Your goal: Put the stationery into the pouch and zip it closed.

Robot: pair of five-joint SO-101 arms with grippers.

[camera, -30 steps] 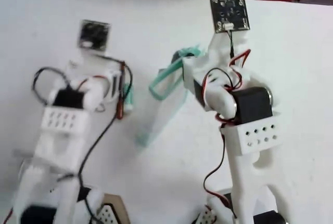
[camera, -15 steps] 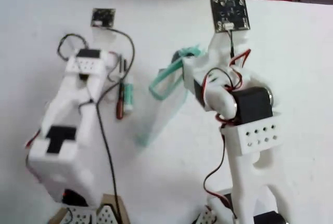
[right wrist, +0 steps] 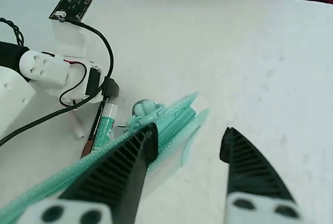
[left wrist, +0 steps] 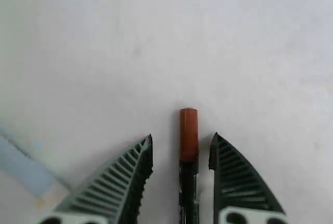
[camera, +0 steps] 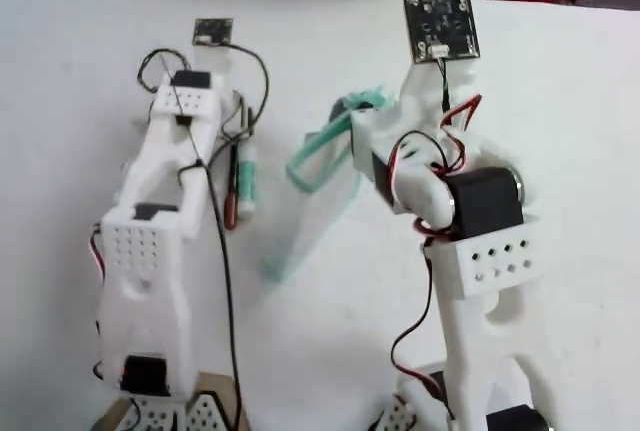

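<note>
L claw spread wide, straddling the slim dark pen w/ orange-red cap. Pen lies flat on the white bench, long axis running straight out between the jaws, cap end farthest. Closing should pinch its sides. Beyond, translucent teal-zipped pouch lies by R claw, also parted, one jaw against the zip edge.

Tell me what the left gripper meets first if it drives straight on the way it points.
Probably the red-capped pen, lying inside the open left gripper along that line; beyond it, bare table. Depth is unclear.
</note>
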